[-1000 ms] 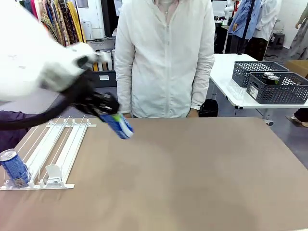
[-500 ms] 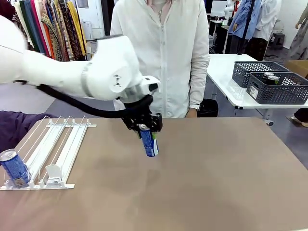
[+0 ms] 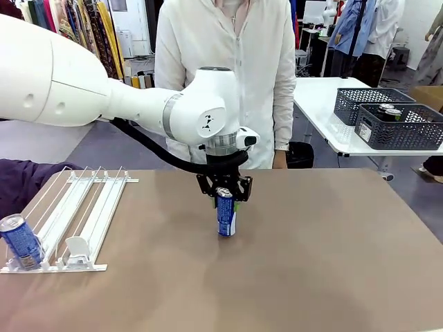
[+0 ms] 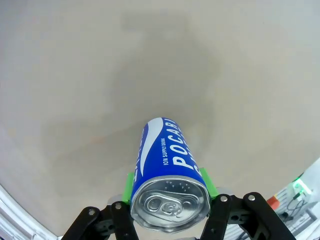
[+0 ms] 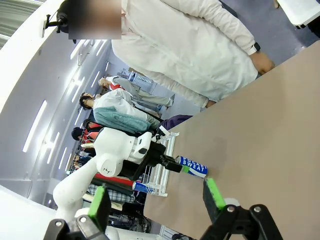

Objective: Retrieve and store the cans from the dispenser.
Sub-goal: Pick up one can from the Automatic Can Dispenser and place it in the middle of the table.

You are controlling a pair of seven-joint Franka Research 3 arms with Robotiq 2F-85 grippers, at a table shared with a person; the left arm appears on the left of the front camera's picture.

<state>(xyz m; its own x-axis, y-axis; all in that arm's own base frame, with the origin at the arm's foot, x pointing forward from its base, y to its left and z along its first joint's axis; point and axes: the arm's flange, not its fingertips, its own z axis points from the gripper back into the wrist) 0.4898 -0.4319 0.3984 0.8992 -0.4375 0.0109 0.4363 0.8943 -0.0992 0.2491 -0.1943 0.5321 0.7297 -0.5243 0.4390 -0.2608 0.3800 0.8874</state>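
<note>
Brown surface (image 3: 332, 270) is carrying the dispenser (image 3: 102, 211). Left pincer (image 3: 225, 199) is gripping a blue Pocari Sweat can (image 3: 226, 220), now swung upright, well right of the dispenser, ready for storing. Right pincer (image 5: 156, 197) is waiting wide.

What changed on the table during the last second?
The left arm swung the blue Pocari Sweat can from beside the dispenser to mid-table, turning it from tilted to upright; its jaws stay shut on it. The other blue can at the dispenser's front left stayed put.
</note>
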